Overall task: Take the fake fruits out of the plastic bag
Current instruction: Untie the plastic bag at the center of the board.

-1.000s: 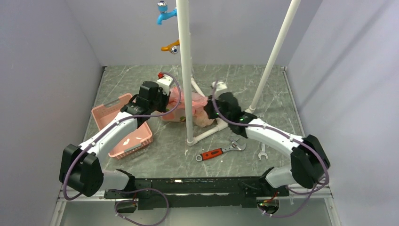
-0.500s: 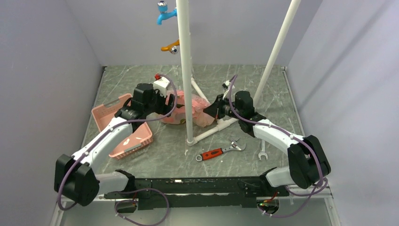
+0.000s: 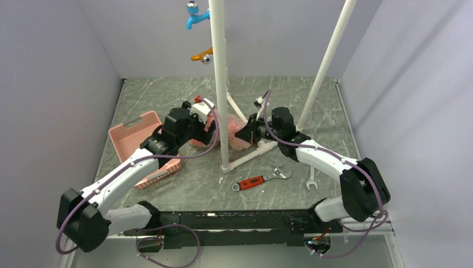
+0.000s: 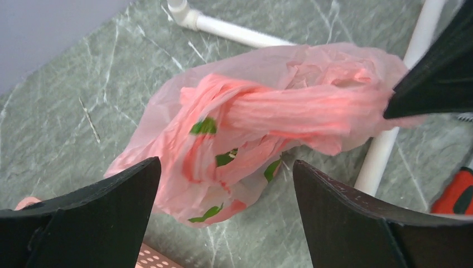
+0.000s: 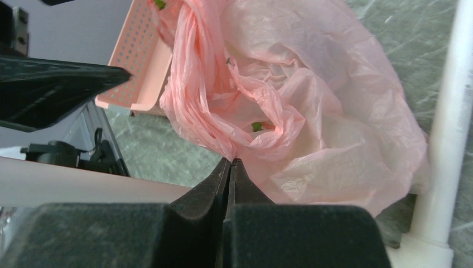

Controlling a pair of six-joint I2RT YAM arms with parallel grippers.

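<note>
The pink plastic bag (image 3: 234, 133) lies crumpled on the table beside the white pole, and its twisted handles (image 4: 279, 114) are stretched to the right. Green bits of the fake fruits (image 4: 204, 126) show through the film, and one more green bit (image 5: 257, 127) shows at the bag's mouth. My left gripper (image 4: 226, 163) hovers open just in front of the bag, with nothing between its fingers. My right gripper (image 5: 230, 161) is shut on a fold of the plastic bag (image 5: 312, 111) at its right side.
A pink slotted basket (image 3: 134, 133) sits left of the bag, under my left arm. A white pipe frame (image 3: 221, 84) stands right by the bag, with its foot pipes on the table. A red-handled wrench (image 3: 255, 181) and a silver spanner (image 3: 311, 181) lie nearer the front.
My left gripper has opened and let go, and its arm has swung right toward the bag. My right gripper stayed shut on the bag and moved slightly toward the front and left.
</note>
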